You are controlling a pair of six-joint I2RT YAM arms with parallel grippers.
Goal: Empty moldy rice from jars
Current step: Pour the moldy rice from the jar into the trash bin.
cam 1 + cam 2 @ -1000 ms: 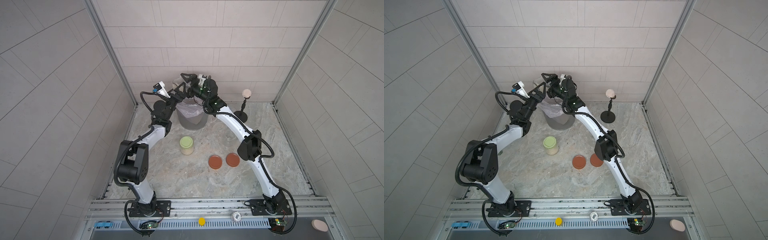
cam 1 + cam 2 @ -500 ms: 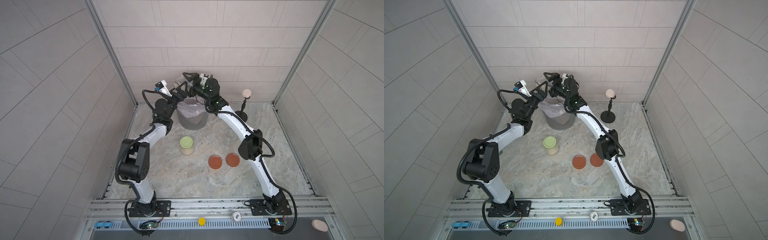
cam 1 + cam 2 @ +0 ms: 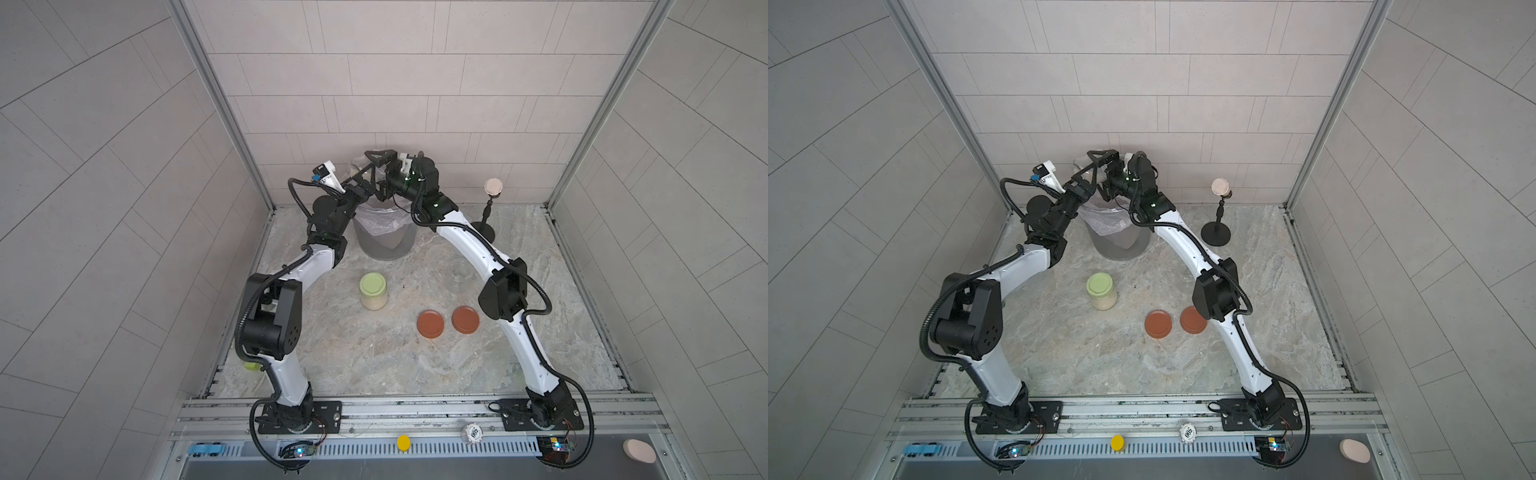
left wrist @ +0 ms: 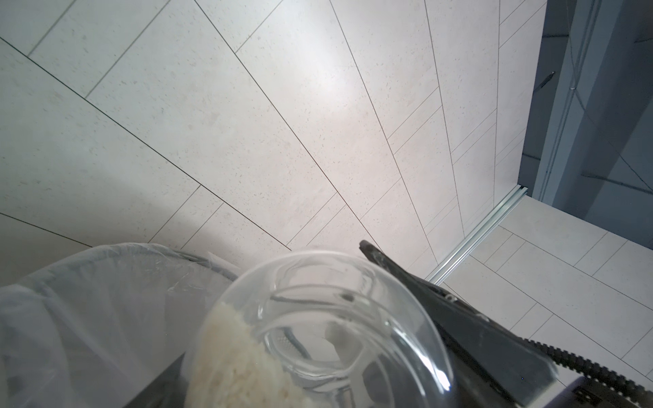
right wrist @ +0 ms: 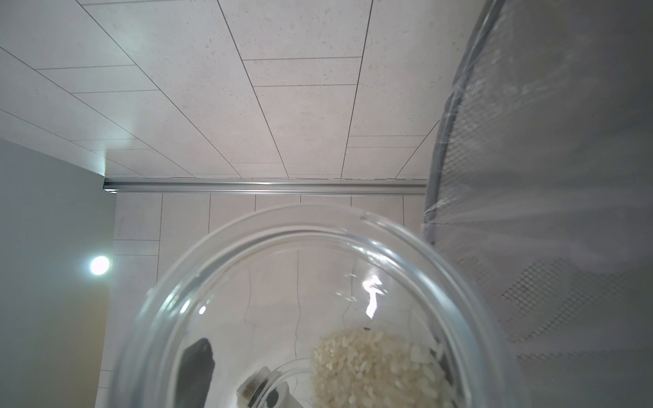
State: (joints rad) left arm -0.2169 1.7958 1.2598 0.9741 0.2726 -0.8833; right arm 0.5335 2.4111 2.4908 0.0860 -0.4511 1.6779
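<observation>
Held jar: you have a small lidless clear glass jar [image 3: 356, 166] tipped in the air at the rim of the grey mesh bin with clear plastic liner [image 3: 386, 245].
Left jaws: closed on that jar's sides.
Right jaws: spread wide beside it, gripping nothing you can see.
Moldy rice: an off-white clump of grains [image 4: 240, 360] sits inside the held jar, against one side. More fills the pale-green-lidded glass jar [image 3: 373, 291] standing mid-counter.
Empty jar: clear lidless glass jar [image 3: 460, 274], upright beside your right arm.
Lids: a round rust-red lid [image 3: 431, 324] and a second rust-red lid [image 3: 466, 320], flat and side by side on the marbled stone counter [image 3: 374, 365].
</observation>
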